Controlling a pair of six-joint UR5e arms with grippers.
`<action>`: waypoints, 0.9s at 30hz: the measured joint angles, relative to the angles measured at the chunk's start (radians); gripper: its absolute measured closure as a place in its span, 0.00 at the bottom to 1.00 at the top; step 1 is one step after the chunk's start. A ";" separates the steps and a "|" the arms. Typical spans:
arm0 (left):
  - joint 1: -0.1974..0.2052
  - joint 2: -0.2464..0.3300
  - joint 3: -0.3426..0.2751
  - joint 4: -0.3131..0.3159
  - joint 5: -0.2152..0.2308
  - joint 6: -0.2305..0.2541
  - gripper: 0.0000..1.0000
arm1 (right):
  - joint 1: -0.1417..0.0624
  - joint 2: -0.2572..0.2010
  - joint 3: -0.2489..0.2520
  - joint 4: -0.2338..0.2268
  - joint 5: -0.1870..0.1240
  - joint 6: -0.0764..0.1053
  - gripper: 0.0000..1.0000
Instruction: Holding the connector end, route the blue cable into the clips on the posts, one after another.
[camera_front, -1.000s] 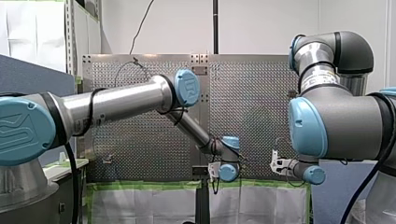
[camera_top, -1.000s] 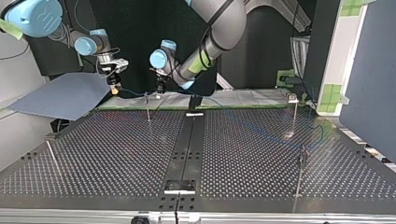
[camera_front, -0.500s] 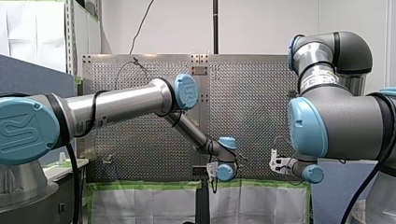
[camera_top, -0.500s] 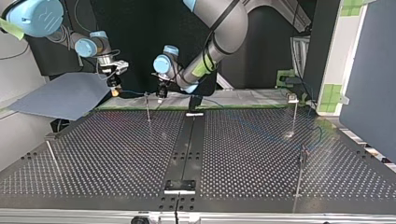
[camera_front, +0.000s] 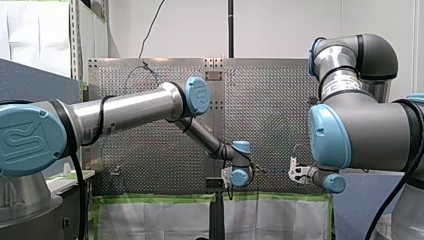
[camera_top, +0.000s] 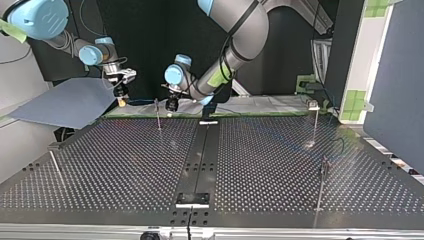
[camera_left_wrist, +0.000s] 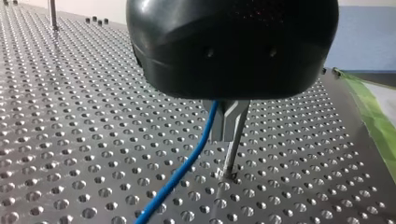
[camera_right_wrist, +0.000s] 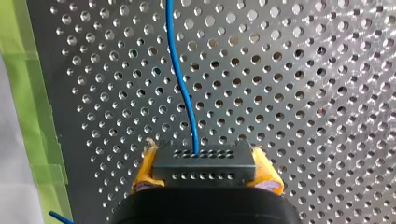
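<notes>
Boxy black connector (camera_right_wrist: 204, 164), thin blue cable (camera_right_wrist: 180, 84)

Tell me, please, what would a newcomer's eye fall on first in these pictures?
The thin blue cable stands out most: in the right wrist view it runs out of a black perforated connector block clamped between the yellow pads of my right gripper. In the left wrist view the same cable slants past a slim metal post standing on the dark perforated table.

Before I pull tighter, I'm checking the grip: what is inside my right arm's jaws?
A black connector, clamped between yellow pads, with the blue cable leaving its front. Its rear is covered by the jaws.
</notes>
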 joint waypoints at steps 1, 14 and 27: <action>-0.001 -0.001 0.001 -0.003 0.004 -0.004 1.00 | 0.001 0.000 -0.001 0.000 -0.003 0.000 1.00; -0.005 -0.065 0.066 -0.051 0.027 -0.026 1.00 | 0.011 0.040 -0.020 0.013 -0.007 -0.012 1.00; 0.027 -0.069 0.079 -0.050 0.048 -0.025 1.00 | 0.010 0.046 -0.062 0.055 -0.003 -0.017 1.00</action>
